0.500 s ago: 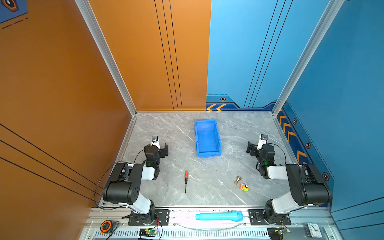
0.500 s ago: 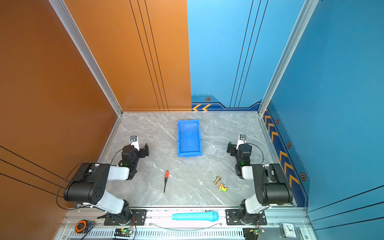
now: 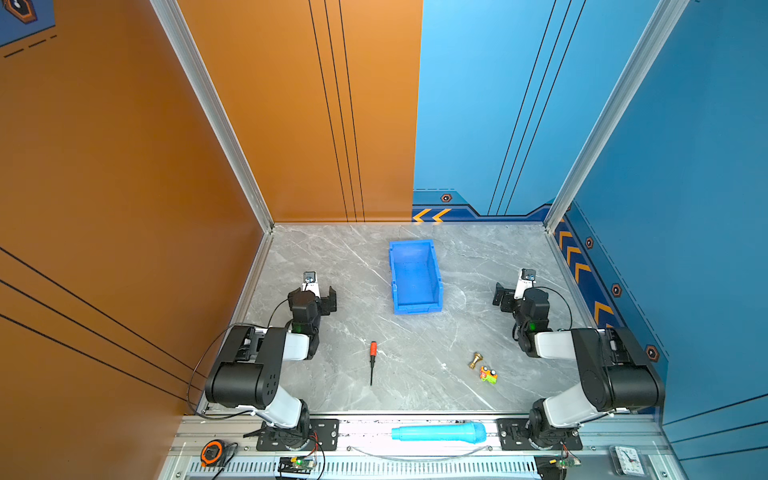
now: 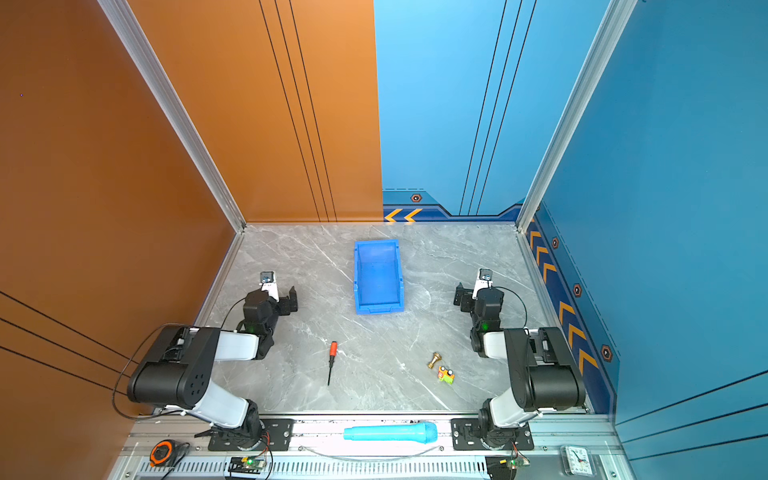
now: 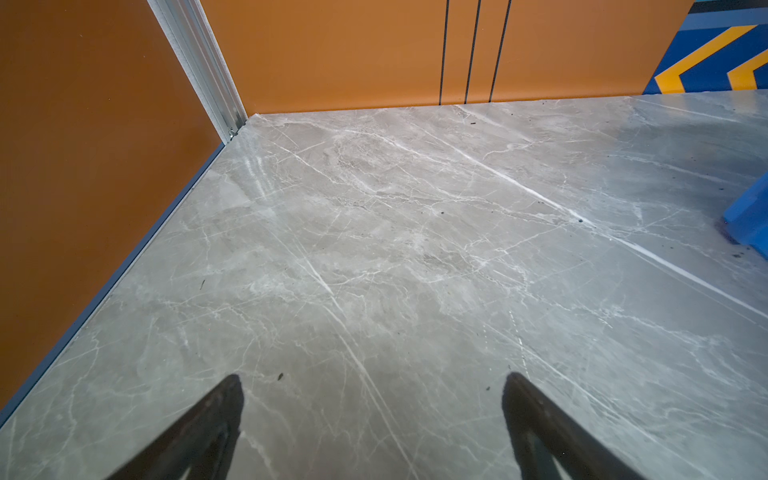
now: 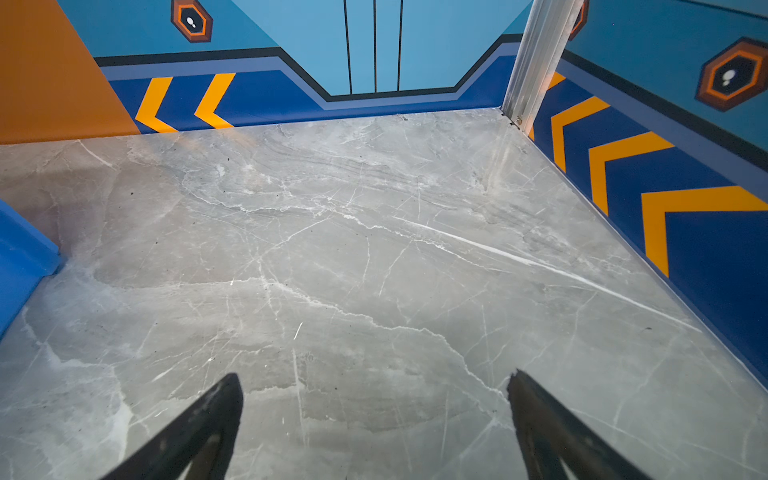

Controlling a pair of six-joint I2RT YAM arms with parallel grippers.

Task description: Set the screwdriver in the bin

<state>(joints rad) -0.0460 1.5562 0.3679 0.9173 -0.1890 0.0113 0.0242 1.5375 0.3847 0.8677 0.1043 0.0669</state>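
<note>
The screwdriver [image 3: 372, 357] [image 4: 331, 359] lies on the grey marble table, its red-orange handle toward the back and its thin black shaft toward the front. It appears in neither wrist view. The bright blue bin [image 3: 392, 274] [image 4: 356, 274] stands empty at the back middle; a corner shows in the left wrist view [image 5: 748, 216] and in the right wrist view [image 6: 20, 257]. My left gripper [image 3: 320, 293] [image 4: 286, 297] [image 5: 372, 378] rests open at the left, behind the screwdriver. My right gripper [image 3: 505, 295] [image 4: 463, 295] [image 6: 374, 376] rests open at the right. Both hold nothing.
A small brass piece [image 3: 476, 359] and an orange-green toy [image 3: 488, 374] lie front right. A light-blue microphone-shaped object [image 3: 438, 432], a tape measure [image 3: 212, 452] and a clock [image 3: 627, 459] sit on the front rail. Walls enclose the table on three sides.
</note>
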